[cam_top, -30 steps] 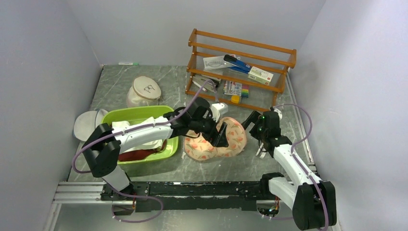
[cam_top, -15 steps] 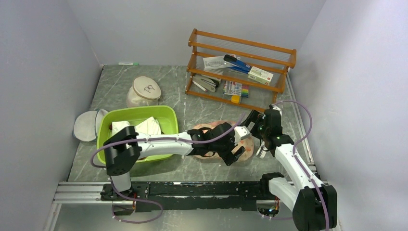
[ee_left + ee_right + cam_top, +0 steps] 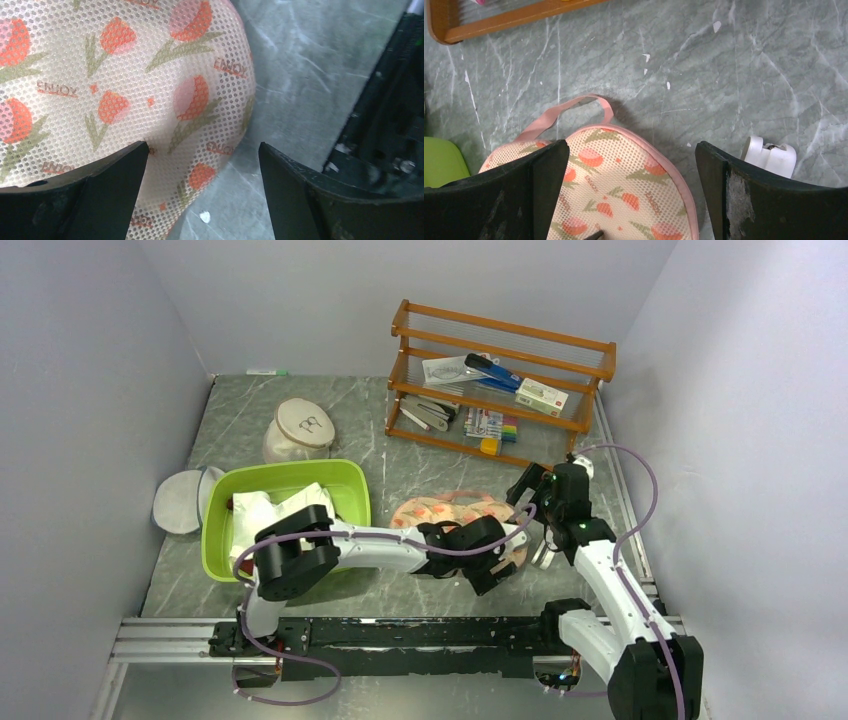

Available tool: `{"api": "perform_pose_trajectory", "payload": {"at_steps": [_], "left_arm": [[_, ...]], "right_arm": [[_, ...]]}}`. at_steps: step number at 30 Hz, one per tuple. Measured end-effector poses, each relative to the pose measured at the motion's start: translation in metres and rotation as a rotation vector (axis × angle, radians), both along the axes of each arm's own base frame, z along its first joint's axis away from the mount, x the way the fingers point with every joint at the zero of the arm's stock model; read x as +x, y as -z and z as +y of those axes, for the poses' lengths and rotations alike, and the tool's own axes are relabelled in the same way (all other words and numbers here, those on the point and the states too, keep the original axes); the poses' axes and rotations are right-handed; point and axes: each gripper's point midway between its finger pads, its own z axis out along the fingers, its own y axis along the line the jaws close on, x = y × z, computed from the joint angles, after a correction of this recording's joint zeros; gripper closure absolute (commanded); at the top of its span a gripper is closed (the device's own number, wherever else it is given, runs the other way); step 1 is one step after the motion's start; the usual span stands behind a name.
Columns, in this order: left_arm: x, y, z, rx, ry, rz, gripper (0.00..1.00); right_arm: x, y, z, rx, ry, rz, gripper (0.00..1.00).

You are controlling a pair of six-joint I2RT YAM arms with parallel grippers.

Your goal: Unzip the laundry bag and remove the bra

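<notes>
Peach-pink mesh laundry bag (image 3: 445, 511) lies flat on the grey marble table (image 3: 375, 445) beside the green basin (image 3: 290, 469); left gripper (image 3: 200, 150), jaws spread, straddles its edge; right gripper (image 3: 631, 150), spread wide, hangs over its looped end.

top cam fixed high behind the arm bases, angled down over the whole worktop (image 3: 355, 425); left wrist cam looks out past the left claw (image 3: 200, 150), very close on the laundry bag (image 3: 125, 75) mesh; right wrist cam past the right claw (image 3: 629, 150), higher, facing down at a slant; all three share that bag
</notes>
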Motion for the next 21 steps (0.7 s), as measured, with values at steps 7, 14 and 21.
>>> {"api": "perform_pose_trajectory", "payload": {"at_steps": [7,14,21], "left_arm": [[0.029,0.009,0.003,0.04,-0.098,-0.069,0.56],[0.057,0.004,0.028,-0.021,-0.13,0.107,0.83],[0.107,-0.015,0.064,-0.107,-0.266,0.27,0.93]], "right_arm": [[0.004,-0.006,0.008,0.013,-0.058,-0.035,0.0],[0.011,-0.003,0.018,0.042,-0.127,-0.109,0.0],[0.003,-0.001,0.033,0.051,-0.244,-0.105,0.03]]}}
